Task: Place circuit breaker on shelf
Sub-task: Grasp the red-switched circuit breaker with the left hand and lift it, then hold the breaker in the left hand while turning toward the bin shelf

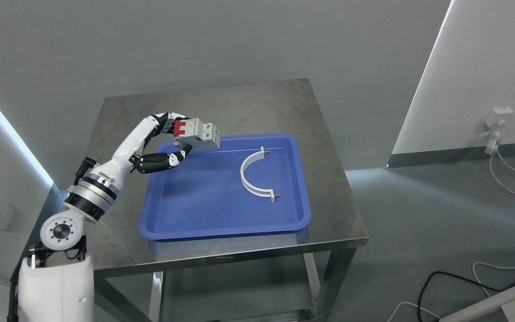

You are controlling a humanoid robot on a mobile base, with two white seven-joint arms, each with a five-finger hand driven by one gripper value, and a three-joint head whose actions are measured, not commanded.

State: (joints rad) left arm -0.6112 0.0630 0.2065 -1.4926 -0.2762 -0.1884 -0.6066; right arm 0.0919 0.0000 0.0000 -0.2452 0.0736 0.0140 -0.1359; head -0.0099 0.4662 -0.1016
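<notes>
A white circuit breaker (200, 134) with red switches hangs above the far left corner of the blue tray (195, 214). My left hand (178, 141) is shut on it, fingers over its top and thumb beneath. The left arm rises from the lower left of the picture. My right arm does not show.
A white half-ring clamp (254, 179) lies in the tray's right half. The tray sits on a steel table (248, 103) with lower frame bars partly visible under it. Cables (512, 179) trail on the floor at right.
</notes>
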